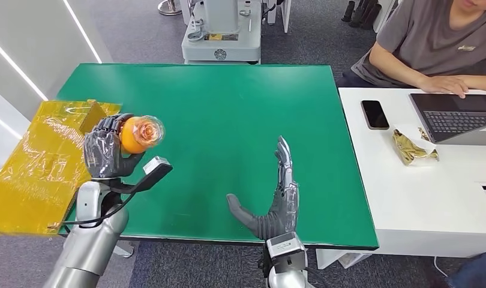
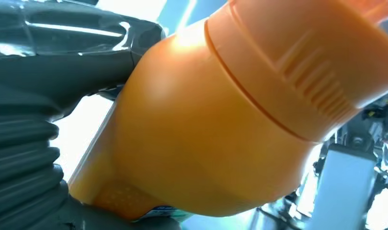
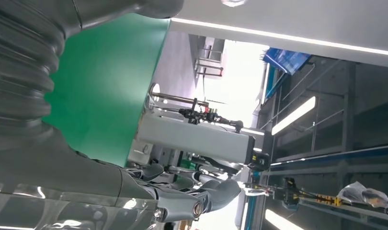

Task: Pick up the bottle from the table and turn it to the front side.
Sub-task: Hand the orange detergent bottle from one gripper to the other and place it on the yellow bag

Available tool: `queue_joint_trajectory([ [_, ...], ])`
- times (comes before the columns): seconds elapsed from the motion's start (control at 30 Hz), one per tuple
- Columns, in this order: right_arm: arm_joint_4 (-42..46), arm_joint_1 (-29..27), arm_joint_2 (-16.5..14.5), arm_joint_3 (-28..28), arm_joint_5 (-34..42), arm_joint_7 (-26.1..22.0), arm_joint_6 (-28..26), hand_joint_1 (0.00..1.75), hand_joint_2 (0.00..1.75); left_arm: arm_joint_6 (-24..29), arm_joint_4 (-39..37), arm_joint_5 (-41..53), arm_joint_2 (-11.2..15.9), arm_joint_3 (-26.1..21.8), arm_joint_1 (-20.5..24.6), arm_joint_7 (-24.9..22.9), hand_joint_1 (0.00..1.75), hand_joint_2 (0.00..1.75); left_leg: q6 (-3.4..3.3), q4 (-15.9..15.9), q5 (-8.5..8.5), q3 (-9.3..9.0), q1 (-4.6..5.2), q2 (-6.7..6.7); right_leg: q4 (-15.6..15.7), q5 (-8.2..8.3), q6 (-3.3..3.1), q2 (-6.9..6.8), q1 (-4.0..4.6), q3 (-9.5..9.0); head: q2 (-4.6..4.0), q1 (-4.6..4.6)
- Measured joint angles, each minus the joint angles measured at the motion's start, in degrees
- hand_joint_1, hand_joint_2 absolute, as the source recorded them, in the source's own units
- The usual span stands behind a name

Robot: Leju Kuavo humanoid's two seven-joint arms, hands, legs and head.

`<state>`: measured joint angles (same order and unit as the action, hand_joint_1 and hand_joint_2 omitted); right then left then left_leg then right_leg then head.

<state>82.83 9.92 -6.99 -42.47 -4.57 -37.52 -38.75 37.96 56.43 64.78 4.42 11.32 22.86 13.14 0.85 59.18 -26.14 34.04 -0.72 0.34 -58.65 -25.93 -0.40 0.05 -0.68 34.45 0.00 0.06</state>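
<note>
So you've got a flat matte green table (image 1: 228,120) on grey carpet, and everything here sits relative to that table. The bottle (image 1: 140,133) is off its surface, held up over the table's left edge in your left hand (image 1: 108,150). It's smooth, glossy orange plastic with a rounded shoulder, and from the head view you're looking at its clear, shiny end, which catches the light. Up close in the left wrist view the bottle (image 2: 201,139) shows a ribbed band near one end and a patch of fine dotted texture lower down, with the hand's (image 2: 48,96) dark glossy fingers and grey ribbed cover wrapped tight against it.

Your right hand (image 1: 275,201) is over the table's near edge, holding nothing, fingers straight and together, thumb stuck out to the side. In the right wrist view you see that hand's (image 3: 62,143) ribbed cover and shiny grey shell against the green.

Off the table's left side lies a crinkly sheet of yellow plastic wrap (image 1: 39,168). Right of the table is a white desk (image 1: 432,198) with a black phone (image 1: 375,114), a laptop (image 1: 456,117) and a crumpled gold wrapper (image 1: 413,147); a person (image 1: 432,48) in a grey shirt sits there.
</note>
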Motion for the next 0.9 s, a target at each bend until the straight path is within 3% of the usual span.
queue_joint_trajectory([
  [0.3, 1.8, -0.8, 0.8, 0.0, 1.0, -0.8, -0.2, 0.0, 1.75, -3.6, -7.3, 21.1, 7.4, 2.4, 5.6, -9.3, 1.75, 1.75, 0.02, 0.0, 0.02, 0.02, 0.01, -0.01, 0.0, 0.01, -0.01, -0.01, 0.0, 0.05, 0.0, 0.02],
  [0.53, 4.4, -1.7, 1.5, 0.0, 0.8, 0.2, -0.2, 0.0, 1.75, -6.2, -14.8, 21.8, 9.2, 4.9, 11.5, -9.0, 1.75, 1.75, 0.03, 0.0, 0.02, 0.03, 0.01, 0.01, 0.0, 0.03, -0.03, 0.0, 0.0, 0.05, 0.0, 0.0],
  [0.9, 5.8, -2.1, 2.5, -0.3, 1.5, 0.5, -0.2, 0.0, 1.75, -8.0, -25.4, 21.9, 9.9, 7.2, 16.1, -8.3, 1.75, 1.75, 0.03, 0.0, 0.02, 0.04, 0.0, 0.02, 0.0, 0.03, -0.04, 0.02, 0.0, 0.08, 0.0, 0.02],
])
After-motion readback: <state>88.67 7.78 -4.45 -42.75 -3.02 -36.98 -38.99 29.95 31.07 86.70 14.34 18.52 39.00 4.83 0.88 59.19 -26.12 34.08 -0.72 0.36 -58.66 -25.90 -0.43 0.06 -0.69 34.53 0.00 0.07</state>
